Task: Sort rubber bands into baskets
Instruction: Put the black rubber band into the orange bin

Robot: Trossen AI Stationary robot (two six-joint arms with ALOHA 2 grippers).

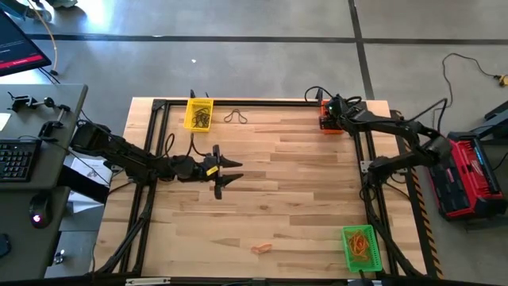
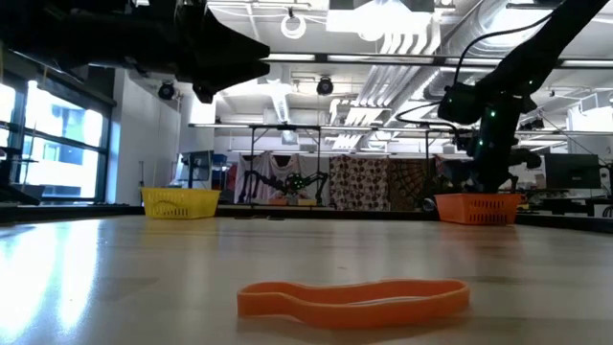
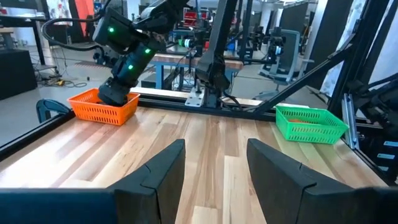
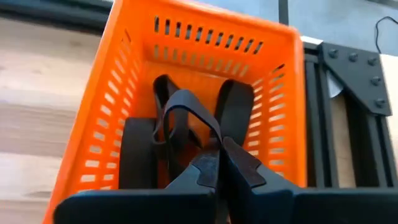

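Hovering over the orange basket (image 4: 199, 81) at the table's far right corner, right gripper (image 4: 217, 163) pinches a black rubber band (image 4: 186, 109).
Left gripper (image 1: 230, 172) spread, mid-table; orange band (image 1: 260, 248) near front edge.

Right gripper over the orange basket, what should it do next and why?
Probably open its fingers and let go. The right gripper is shut on a black rubber band that already hangs inside the orange basket, above other dark bands on the basket floor. Releasing there should drop it in. The left gripper waits open over mid-table.
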